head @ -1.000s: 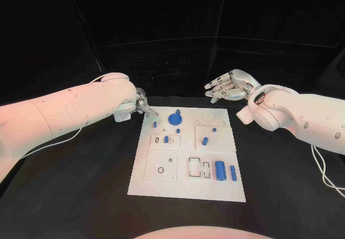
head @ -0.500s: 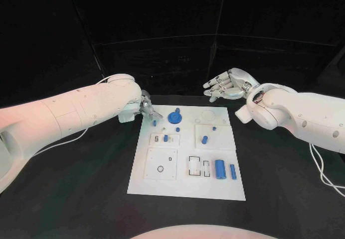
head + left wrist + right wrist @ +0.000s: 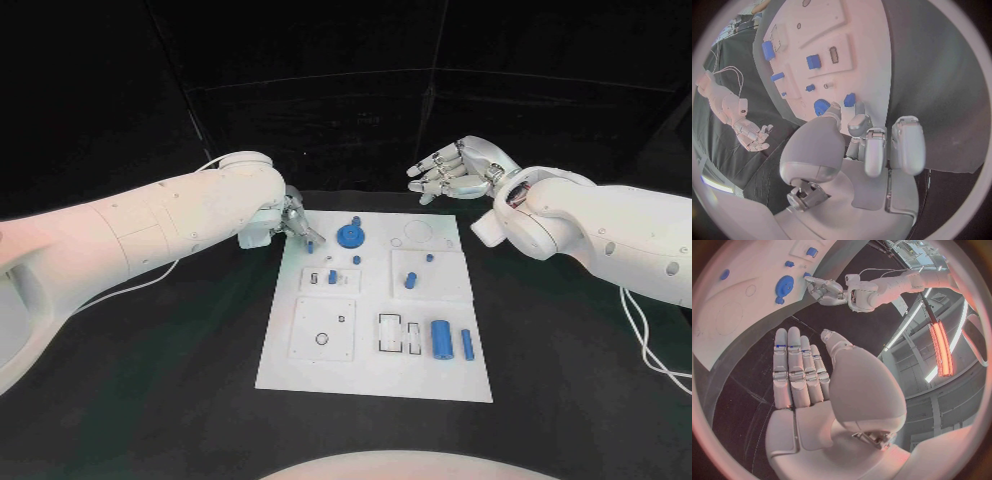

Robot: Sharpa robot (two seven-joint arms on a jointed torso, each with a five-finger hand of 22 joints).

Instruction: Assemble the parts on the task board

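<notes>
On the white task board (image 3: pixel 375 375) lie small blue parts (image 3: pixel 441 338).

Dim black surroundings, pinkish light on the white arms, wrist views bending strongly at their rims

task board (image 3: pixel 378 375): white plate, flat, long axis running away from robot | parts: round blue disc (image 3: pixel 351 238) just beside left robot hand (image 3: pixel 293 224) fingertips; small blue piece (image 3: pixel 313 243) at those fingertips, contact unclear; two blue cylinders (image 3: pixel 441 340) well apart from both hands.
</notes>
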